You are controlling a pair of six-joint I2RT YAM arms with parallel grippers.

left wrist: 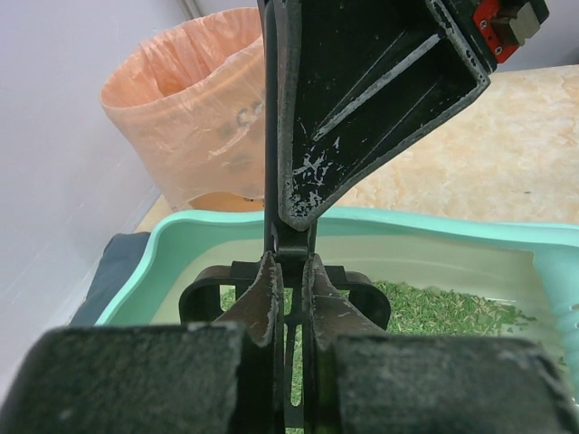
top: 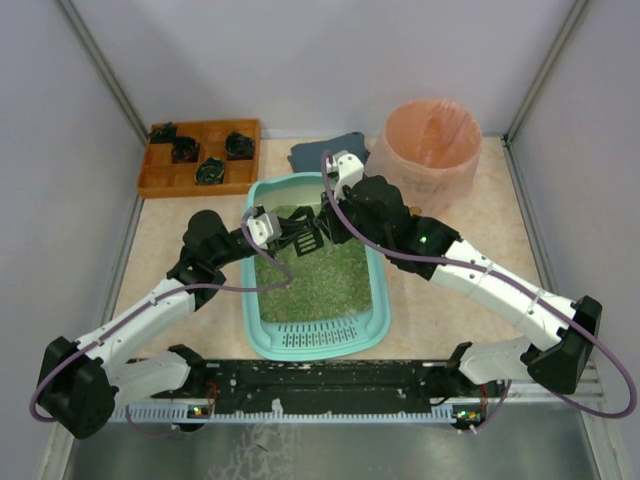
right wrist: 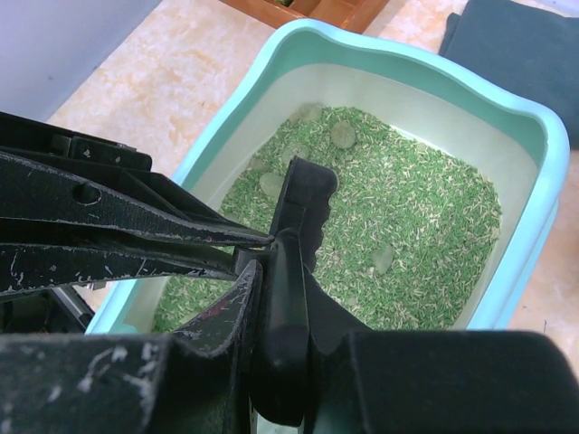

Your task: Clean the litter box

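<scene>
The light teal litter box [top: 258,330] lies mid-table with green litter [top: 320,275] and a slotted grille at its near end. A black slotted scoop [top: 305,240] hangs over its far half. My left gripper [top: 283,232] is shut on the scoop's thin edge [left wrist: 288,362]. My right gripper [top: 328,225] is shut on the scoop's handle [right wrist: 294,307]. In the right wrist view the scoop's head [right wrist: 306,194] is held well above the litter [right wrist: 425,235], where several grey-green lumps [right wrist: 343,134] lie. The left fingers [right wrist: 136,226] come in from the left there.
A round bin lined with a pink bag [top: 432,150] stands at the back right. A dark cloth [top: 325,155] lies behind the box. A brown wooden tray with black pieces [top: 200,157] sits at the back left. Grey walls close both sides.
</scene>
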